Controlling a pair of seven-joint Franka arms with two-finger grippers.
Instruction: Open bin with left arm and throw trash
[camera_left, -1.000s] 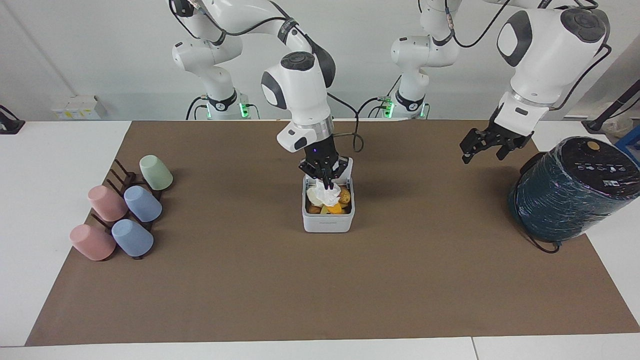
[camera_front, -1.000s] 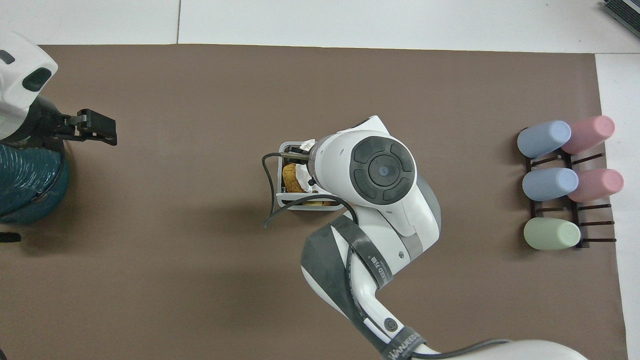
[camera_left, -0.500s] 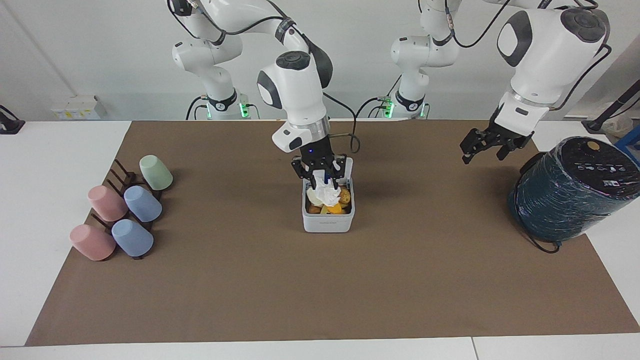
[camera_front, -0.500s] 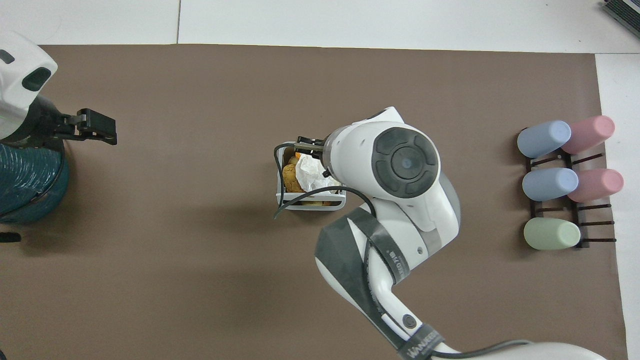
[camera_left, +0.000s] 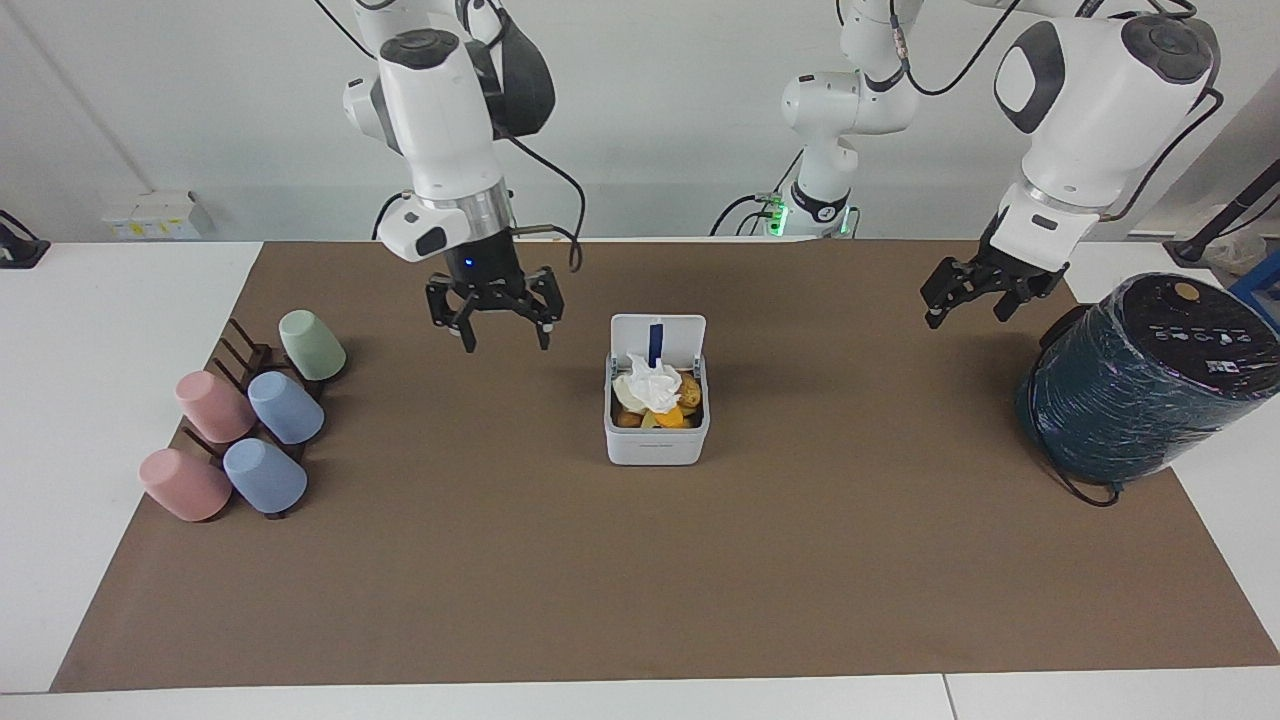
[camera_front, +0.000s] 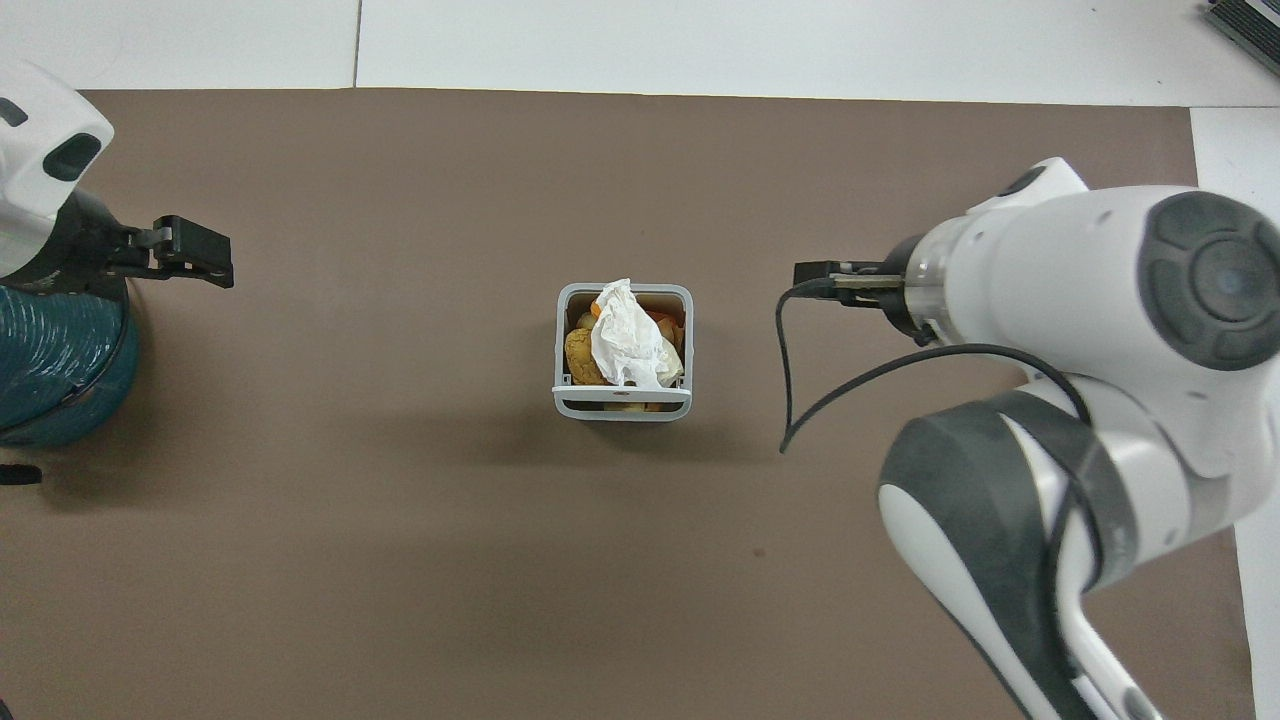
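The right gripper (camera_left: 496, 322) hangs with fingers spread wide and empty over the brown mat (camera_left: 640, 560), between the small white square plastic bin (camera_left: 656, 440) and the rack of pastel cups (camera_left: 250, 420). Toward the left arm's end from it, the bin stands with its hinged lid (camera_left: 657, 338) upright. A crumpled white tissue (camera_left: 648, 388) lies on top inside, over a tan-brown crumbly lump (camera_front: 578, 352) and an orange wedge-shaped piece (camera_left: 668, 417). The left gripper (camera_left: 968, 290) waits, spread wide and empty, beside the big dark teal wrapped cylinder (camera_left: 1140, 390).
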